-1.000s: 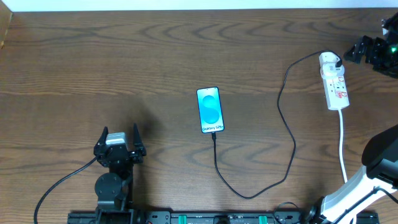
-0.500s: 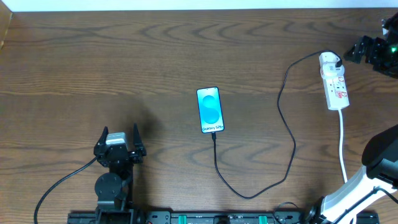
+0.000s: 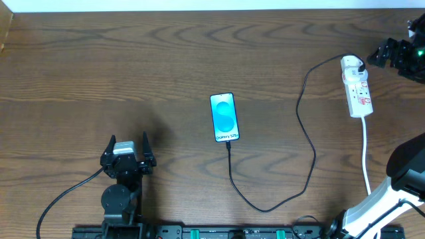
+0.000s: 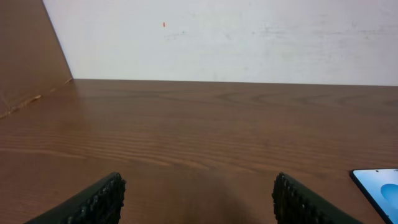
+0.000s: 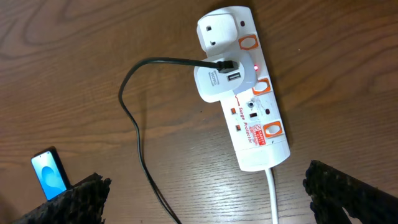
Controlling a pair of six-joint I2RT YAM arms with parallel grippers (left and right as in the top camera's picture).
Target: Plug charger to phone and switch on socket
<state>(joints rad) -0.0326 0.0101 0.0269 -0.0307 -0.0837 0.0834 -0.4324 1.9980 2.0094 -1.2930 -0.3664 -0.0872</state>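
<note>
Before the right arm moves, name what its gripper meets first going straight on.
Most likely the socket, by the plugged-in charger; the open right gripper points at it, depth unclear.

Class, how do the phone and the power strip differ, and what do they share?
The phone is dark-edged with a blue screen; the power strip is white with red marks. The phone sits centrally; the power strip far right. Both lie flat, joined by the black charger cable.

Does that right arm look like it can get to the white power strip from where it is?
Probably yes. The right gripper hangs open right beside the socket, nothing between them; the charger plugged into it leaves its switches uncovered.
</note>
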